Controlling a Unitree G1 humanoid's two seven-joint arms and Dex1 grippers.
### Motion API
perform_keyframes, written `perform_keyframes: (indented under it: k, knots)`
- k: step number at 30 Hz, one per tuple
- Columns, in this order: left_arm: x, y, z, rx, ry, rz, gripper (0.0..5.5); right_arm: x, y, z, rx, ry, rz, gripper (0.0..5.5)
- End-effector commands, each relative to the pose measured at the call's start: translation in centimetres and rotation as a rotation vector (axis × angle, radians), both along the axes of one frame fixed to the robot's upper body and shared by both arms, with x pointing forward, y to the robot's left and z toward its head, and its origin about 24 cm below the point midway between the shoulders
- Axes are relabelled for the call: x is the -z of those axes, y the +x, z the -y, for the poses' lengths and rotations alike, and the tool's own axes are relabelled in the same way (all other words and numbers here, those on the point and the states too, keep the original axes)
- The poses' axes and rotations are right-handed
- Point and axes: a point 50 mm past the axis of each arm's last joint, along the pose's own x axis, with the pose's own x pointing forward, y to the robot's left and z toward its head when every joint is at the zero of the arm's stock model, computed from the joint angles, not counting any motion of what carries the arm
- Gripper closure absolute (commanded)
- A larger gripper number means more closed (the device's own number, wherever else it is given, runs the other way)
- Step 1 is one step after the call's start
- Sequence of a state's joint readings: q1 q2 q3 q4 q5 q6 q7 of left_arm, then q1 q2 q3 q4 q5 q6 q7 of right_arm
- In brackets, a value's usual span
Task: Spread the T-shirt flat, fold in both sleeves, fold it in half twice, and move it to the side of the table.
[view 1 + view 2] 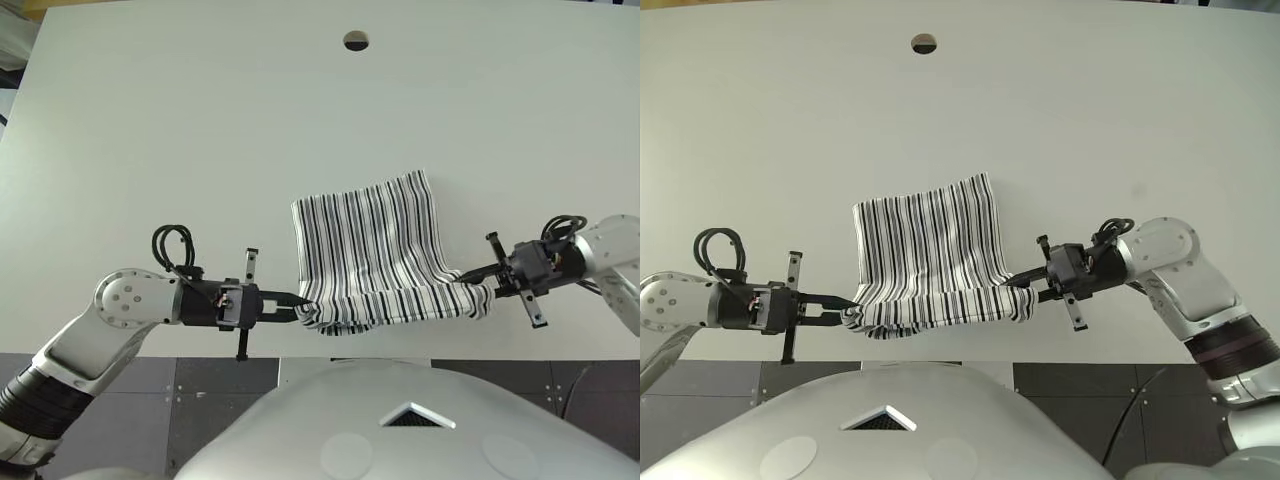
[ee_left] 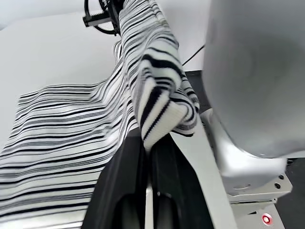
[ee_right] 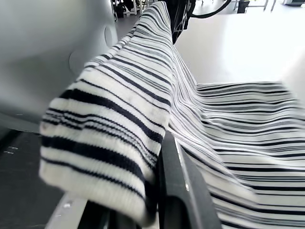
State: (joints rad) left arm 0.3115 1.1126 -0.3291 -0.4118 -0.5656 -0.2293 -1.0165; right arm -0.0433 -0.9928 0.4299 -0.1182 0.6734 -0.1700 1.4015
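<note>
A black-and-white striped T-shirt (image 1: 375,245), folded into a narrow panel, lies on the white table (image 1: 200,150) with its near edge lifted above the table's front edge. My left gripper (image 1: 300,303) is shut on the near left corner of the T-shirt (image 2: 162,102). On the opposite side, my right gripper (image 1: 470,276) is shut on the near right corner (image 3: 109,138). The lifted near edge hangs slightly slack between the two grippers, while the far end rests on the table.
A round cable hole (image 1: 356,41) sits in the table near its far edge. Bare white table surface lies to the left, right and beyond the T-shirt. The table's front edge (image 1: 150,357) runs just below the grippers, with dark floor past it.
</note>
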Motion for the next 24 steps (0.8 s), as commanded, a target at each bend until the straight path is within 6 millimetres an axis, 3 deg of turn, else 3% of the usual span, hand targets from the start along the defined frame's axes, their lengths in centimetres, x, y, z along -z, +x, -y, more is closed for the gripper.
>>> perform_keyframes:
  k: [1, 8, 14, 21, 24]
  knots:
    - [-0.2, 1.8, -0.7, -0.121, -0.018, 0.009, 5.39, -0.3, 2.0, -0.4, 0.085, 0.006, 0.137, 5.32]
    - [1.5, 4.8, -2.9, -0.323, -0.020, -0.008, 5.39, 0.5, 4.6, -0.7, 0.222, -0.015, 0.228, 5.32]
    - [3.3, 6.2, -3.2, -0.382, 0.010, -0.006, 5.39, 1.7, 6.2, -0.9, 0.303, -0.042, 0.265, 5.32]
    - [4.5, 8.8, -4.6, -0.552, 0.040, -0.002, 4.54, 3.2, 9.1, -0.8, 0.526, -0.060, 0.263, 4.08]
    - [4.2, 10.3, -5.9, -0.667, -0.017, -0.067, 4.51, 4.0, 10.0, -0.7, 0.623, -0.080, 0.209, 3.76]
